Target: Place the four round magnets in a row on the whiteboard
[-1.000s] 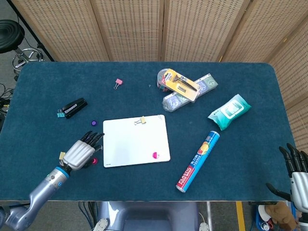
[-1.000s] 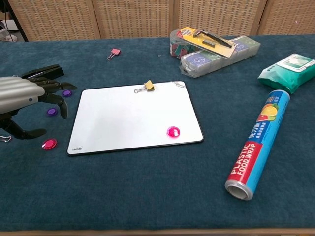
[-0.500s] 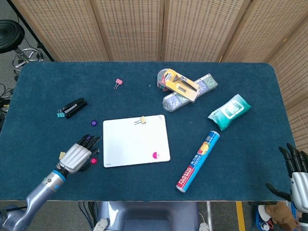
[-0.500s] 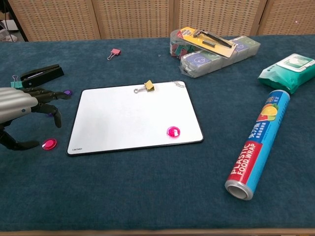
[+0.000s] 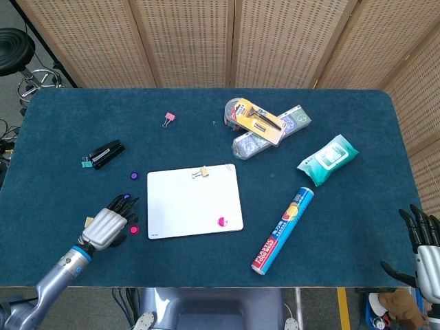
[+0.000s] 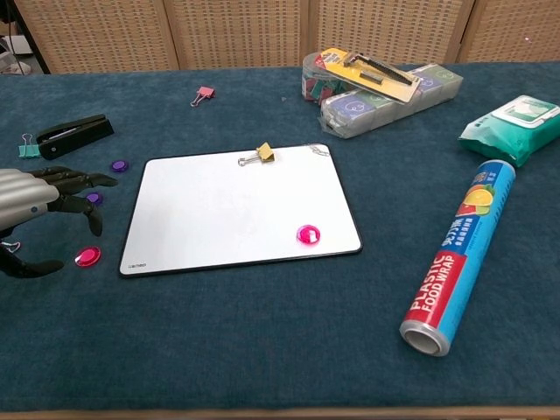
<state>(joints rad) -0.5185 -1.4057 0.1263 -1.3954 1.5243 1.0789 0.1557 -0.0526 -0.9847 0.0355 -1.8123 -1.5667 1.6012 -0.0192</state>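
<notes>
Magnets: one pink magnet (image 6: 87, 256) lies on the bench just left of the whiteboard (image 6: 236, 210), just right of the empty, spread left hand (image 6: 39, 210), the nearer hand.

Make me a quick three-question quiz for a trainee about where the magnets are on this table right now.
1. True or false: a pink magnet lies on the whiteboard.
2. The left hand is: A) holding a magnet B) open beside the board C) on the stapler.
3. Fill in: the other pink magnet lies on the ____ , off the board.

Key: 1 true. 2 B. 3 table; two purple magnets lie there too.
</notes>
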